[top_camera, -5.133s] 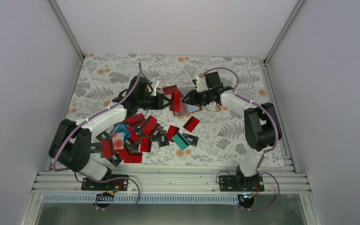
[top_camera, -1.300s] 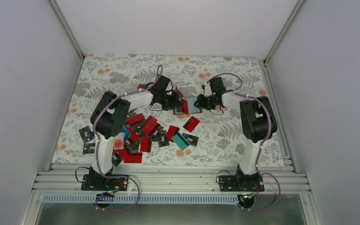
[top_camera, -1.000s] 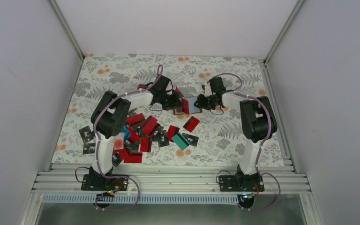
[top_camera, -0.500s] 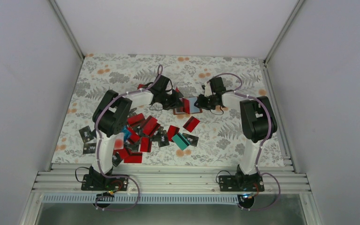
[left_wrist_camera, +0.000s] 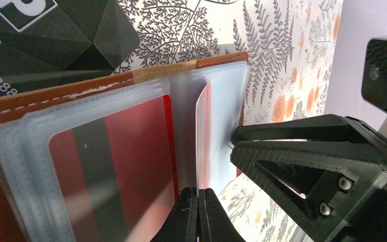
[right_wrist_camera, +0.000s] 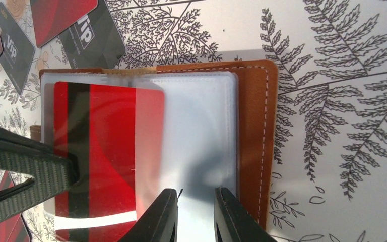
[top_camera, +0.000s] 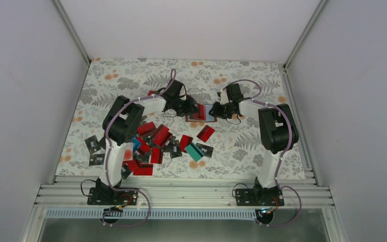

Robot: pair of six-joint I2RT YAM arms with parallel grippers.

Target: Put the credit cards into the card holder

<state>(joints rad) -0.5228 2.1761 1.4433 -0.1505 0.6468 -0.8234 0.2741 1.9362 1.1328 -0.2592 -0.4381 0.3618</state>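
The brown card holder lies open at mid table, its clear pockets up. My left gripper is shut on the edge of a red credit card with a black stripe. That card sits partly under a clear pocket sheet and shows edge-on in the left wrist view. My right gripper stands narrowly open, its tips on the clear pocket, gripping nothing. The other credit cards lie heaped near the left arm.
A loose red card, a teal card and black cards lie on the floral table. Black VIP cards lie just beyond the holder. White walls close in on the table's left, right and back.
The left arm has edged to the right, sliding the red card a little further over the holder. The right gripper has come down onto the pocket.
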